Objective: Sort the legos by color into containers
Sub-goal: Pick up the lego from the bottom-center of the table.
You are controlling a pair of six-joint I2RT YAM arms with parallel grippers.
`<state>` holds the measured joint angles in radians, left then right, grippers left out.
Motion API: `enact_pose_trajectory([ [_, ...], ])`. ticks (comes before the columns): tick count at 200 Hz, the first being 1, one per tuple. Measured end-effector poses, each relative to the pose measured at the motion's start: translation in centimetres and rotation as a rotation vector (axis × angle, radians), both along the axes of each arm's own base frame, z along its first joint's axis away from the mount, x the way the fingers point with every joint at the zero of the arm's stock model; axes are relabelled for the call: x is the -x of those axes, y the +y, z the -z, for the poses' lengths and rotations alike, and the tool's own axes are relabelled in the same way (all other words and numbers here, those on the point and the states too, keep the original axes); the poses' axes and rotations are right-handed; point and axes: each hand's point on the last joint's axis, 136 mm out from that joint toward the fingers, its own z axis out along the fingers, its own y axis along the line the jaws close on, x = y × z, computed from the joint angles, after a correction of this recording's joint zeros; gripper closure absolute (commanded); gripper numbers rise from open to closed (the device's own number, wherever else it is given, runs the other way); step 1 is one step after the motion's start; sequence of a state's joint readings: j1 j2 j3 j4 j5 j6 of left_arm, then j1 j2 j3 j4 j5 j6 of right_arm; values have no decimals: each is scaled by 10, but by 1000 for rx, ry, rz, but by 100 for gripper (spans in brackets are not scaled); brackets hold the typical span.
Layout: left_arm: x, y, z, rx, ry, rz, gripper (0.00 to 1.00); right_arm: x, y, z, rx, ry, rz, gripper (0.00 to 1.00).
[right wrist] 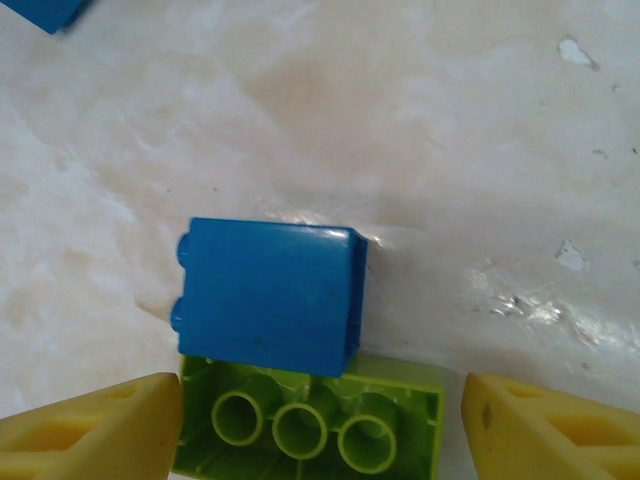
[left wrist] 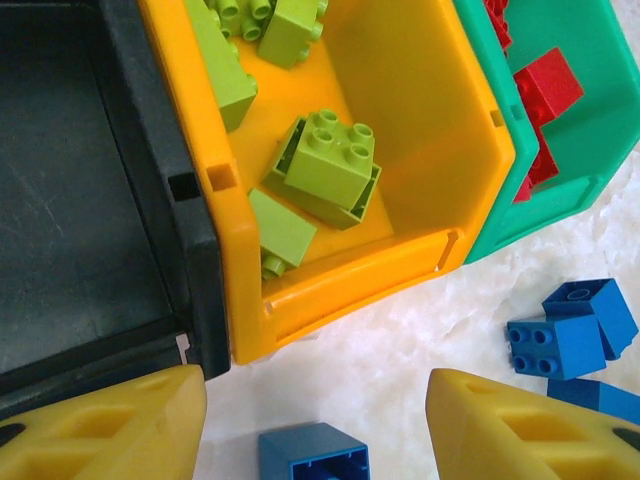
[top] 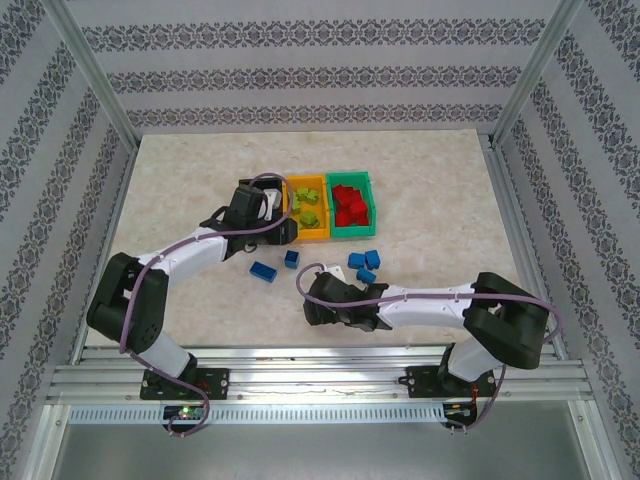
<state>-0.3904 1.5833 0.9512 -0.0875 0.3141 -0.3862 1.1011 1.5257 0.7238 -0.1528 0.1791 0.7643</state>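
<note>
Three containers stand side by side at mid-table: a black bin, an orange-yellow bin holding lime green legos, and a green bin holding red legos. Loose blue legos lie on the table in front of them. My left gripper hovers open at the near corner of the black and orange-yellow bins, a blue lego lying below its fingers untouched. My right gripper is open around an upturned lime green lego, with a blue lego resting against it.
Two more blue legos lie left of the right gripper, in front of the left gripper. Aluminium frame posts and patterned walls close in the marble table on three sides.
</note>
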Motion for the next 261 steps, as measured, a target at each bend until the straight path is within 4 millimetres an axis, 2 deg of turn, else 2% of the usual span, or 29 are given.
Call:
enact_pose_trajectory([
  [32,2,0,2,5,2,5,40,-2,9,3,23,3,-5,25],
  [74,7,1,8,3,13,6,40,-2,3,16,81,21,2,26],
  [141,12,0,14,16,30,9,40,-3,4,16,106,20,12,37],
  [202,11,0,13,18,28,9,40,-1,-2,14,99,5,18,38],
  [229,12,0,14,19,29,7,40,-3,-13,3,83,-25,37,39],
  [261,14,1,14,19,29,7,40,-22,-32,-16,20,-77,116,39],
])
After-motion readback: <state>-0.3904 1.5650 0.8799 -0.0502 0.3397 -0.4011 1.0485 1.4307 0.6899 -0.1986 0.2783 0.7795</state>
